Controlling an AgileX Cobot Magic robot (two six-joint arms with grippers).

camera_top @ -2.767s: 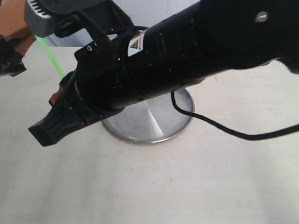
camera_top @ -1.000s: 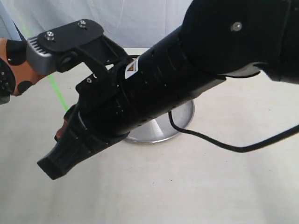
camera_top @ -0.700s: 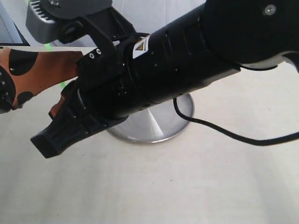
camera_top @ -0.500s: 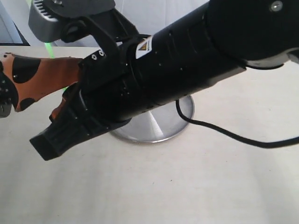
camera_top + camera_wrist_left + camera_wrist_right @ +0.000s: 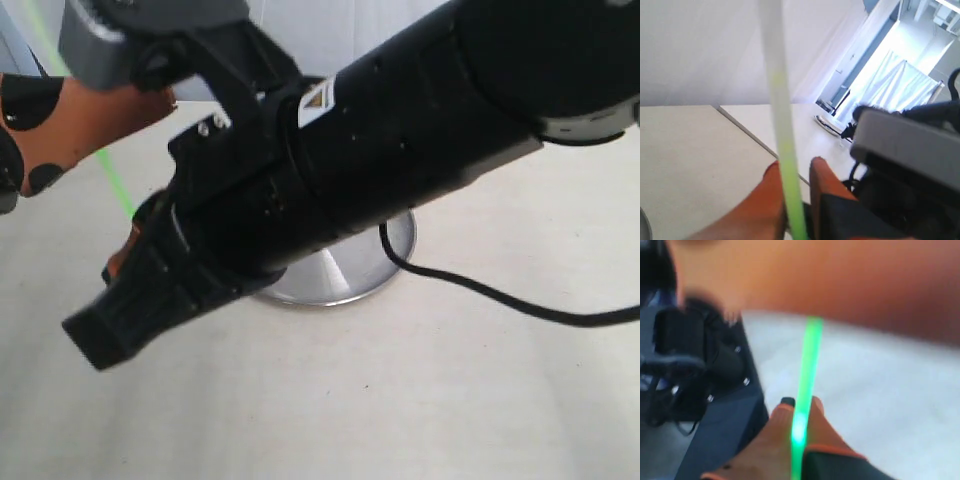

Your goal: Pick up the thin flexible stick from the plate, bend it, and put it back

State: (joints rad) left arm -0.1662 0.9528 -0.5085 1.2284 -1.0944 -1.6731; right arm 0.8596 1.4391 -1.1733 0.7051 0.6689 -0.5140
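The thin neon-green stick (image 5: 116,186) runs slanted through the air at the far left, above the table, and looks roughly straight. My left gripper (image 5: 70,115), with orange fingers, is slightly open around its upper part. In the left wrist view the stick (image 5: 784,155) passes between the fingers of the left gripper (image 5: 792,169). My right gripper (image 5: 799,407) is shut on the stick (image 5: 807,360) lower down. Its big black arm (image 5: 360,150) crosses the exterior view and hides its fingertips. The silver plate (image 5: 345,272) lies on the table, half hidden under that arm, with nothing seen on it.
A black cable (image 5: 500,298) trails from the right arm across the pale table (image 5: 400,400) to the right edge. In the right wrist view the left gripper's orange finger (image 5: 830,285) fills the top as a blur. A white wall stands behind.
My left gripper has come down a little, leaving a stretch of the green stick between the two grippers. The right arm has shifted only slightly.
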